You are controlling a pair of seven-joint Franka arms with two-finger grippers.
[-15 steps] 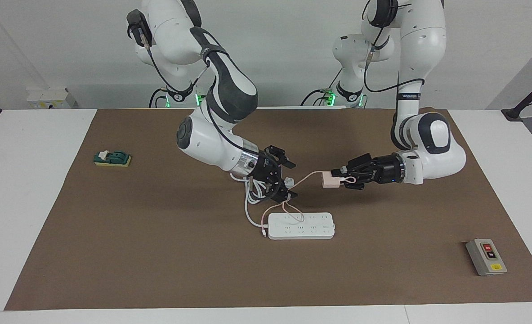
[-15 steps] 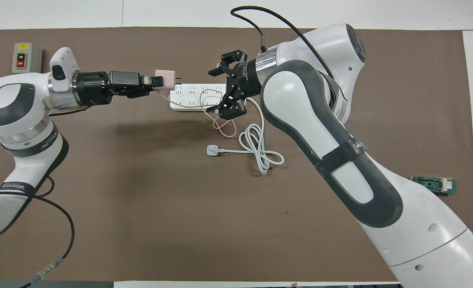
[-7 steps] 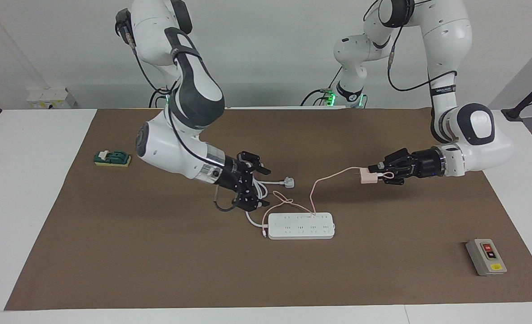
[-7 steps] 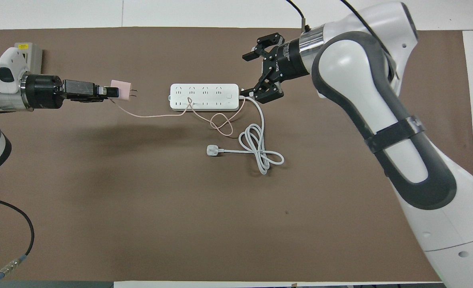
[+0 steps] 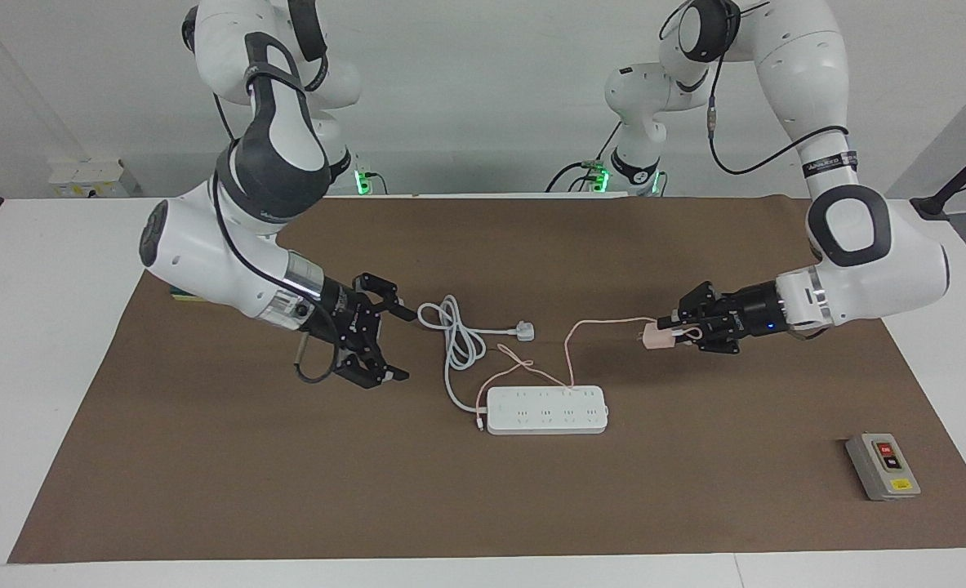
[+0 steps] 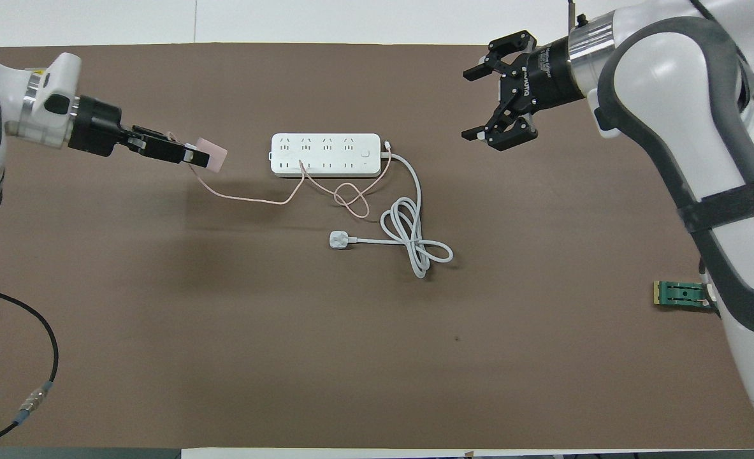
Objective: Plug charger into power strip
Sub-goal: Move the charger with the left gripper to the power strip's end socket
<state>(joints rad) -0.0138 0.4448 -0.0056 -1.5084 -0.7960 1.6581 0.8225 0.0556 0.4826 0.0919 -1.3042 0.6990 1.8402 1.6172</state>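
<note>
The white power strip (image 5: 547,409) lies flat mid-mat; it also shows in the overhead view (image 6: 326,154). My left gripper (image 5: 669,333) is shut on the small pale-pink charger (image 5: 654,336), held in the air over the mat toward the left arm's end; it also shows in the overhead view (image 6: 210,154) with the gripper (image 6: 188,153). Its thin pink cable (image 5: 580,327) loops down across the strip. My right gripper (image 5: 393,343) is open and empty above the mat, beside the strip toward the right arm's end; it also shows in the overhead view (image 6: 475,102).
The strip's thick white cord (image 5: 456,339) coils nearer the robots and ends in a white plug (image 5: 525,331). A grey box with red and black buttons (image 5: 883,466) sits toward the left arm's end. A green block (image 6: 681,295) lies toward the right arm's end.
My right gripper has pulled away from the strip toward the right arm's end, open throughout. My left gripper carried the charger away from the strip, then tilted it downward.
</note>
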